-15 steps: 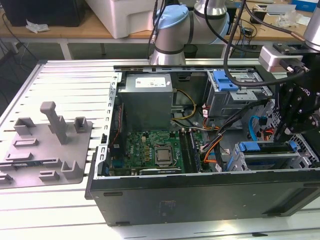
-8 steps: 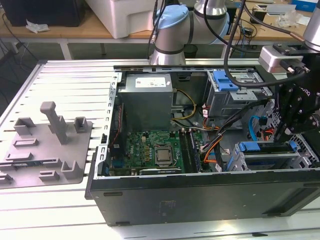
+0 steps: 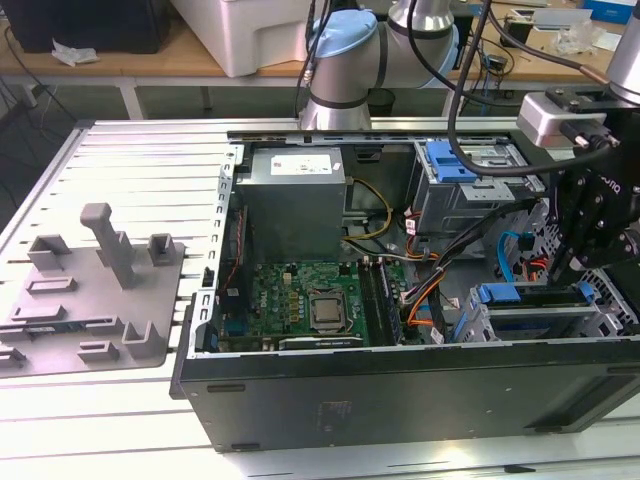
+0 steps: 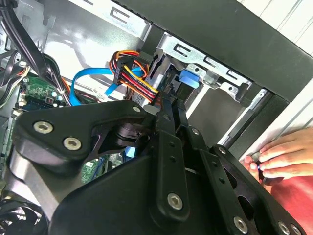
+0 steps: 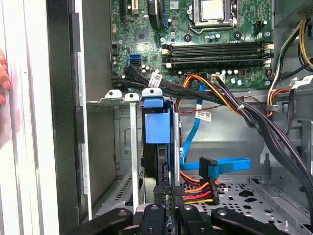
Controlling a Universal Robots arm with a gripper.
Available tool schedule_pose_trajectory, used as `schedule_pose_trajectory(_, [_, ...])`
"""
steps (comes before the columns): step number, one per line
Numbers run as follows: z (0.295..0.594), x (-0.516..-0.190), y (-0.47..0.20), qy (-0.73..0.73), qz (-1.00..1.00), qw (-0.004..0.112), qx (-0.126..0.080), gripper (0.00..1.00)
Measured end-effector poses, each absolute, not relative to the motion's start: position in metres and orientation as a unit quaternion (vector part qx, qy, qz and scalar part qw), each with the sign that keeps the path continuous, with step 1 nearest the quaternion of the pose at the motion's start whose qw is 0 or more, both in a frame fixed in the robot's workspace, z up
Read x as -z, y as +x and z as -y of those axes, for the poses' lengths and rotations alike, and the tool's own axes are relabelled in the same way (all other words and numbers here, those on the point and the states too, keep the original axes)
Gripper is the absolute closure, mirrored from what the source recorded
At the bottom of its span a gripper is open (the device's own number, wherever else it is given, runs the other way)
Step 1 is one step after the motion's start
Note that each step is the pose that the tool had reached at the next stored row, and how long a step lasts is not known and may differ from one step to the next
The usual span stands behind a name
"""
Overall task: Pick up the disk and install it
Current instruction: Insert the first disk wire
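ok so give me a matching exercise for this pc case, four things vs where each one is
Things: 1 silver hard disk in blue plastic carrier frame; 2 large grey metal power-supply box; 3 flat blue data cable; 4 person's hand.
Places: A outside the black case; B next to the green motherboard; C in the metal drive cage; D loose beside that cage.
Pairs: 1-C, 2-B, 3-D, 4-A.
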State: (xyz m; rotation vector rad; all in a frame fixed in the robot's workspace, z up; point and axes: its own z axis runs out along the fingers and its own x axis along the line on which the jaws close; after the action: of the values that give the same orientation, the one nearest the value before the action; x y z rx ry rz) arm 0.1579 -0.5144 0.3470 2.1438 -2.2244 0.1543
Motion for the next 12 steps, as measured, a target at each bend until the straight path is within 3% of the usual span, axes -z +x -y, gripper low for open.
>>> schedule_pose_trajectory(12, [0.5144, -0.3458, 0.158, 0.692, 0.72, 0.024, -0.05, 0.83])
